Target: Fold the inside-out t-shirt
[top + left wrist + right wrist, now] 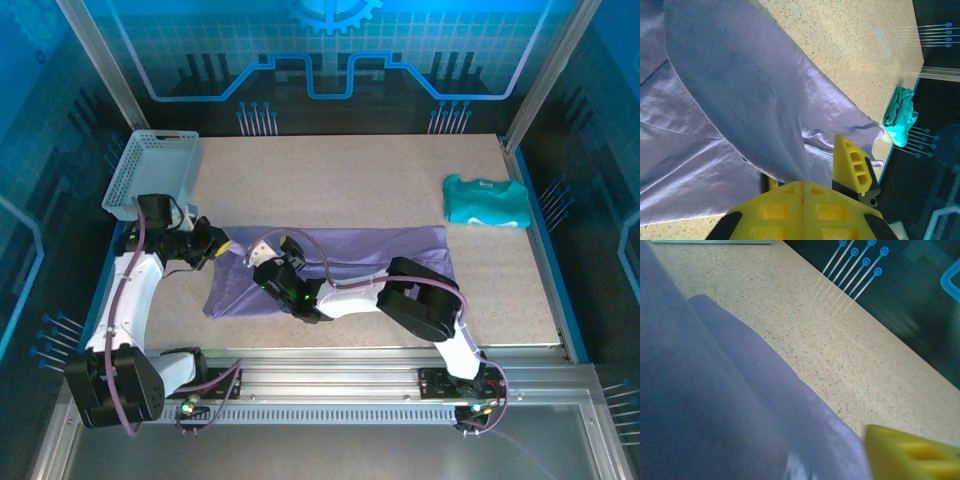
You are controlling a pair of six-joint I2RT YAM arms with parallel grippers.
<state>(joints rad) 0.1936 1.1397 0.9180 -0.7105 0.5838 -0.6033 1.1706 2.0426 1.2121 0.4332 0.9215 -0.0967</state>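
Layout: t-shirt lies mid-table, toward the near side.
Far-left corner of table: basket. Far right: smaller garment, apart from the shirt. At the shirt's left edge: left gripper, with right gripper just beside it, over the cloth.

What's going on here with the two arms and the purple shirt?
Both arms are working on the t-shirt, which lies stretched across the table. The left fingers are shut on a lifted edge of it near its left end. The right fingers are right against the cloth close by, but they are still open and do not grip it. A teal garment lies apart at the far right, and a basket sits at the far left.
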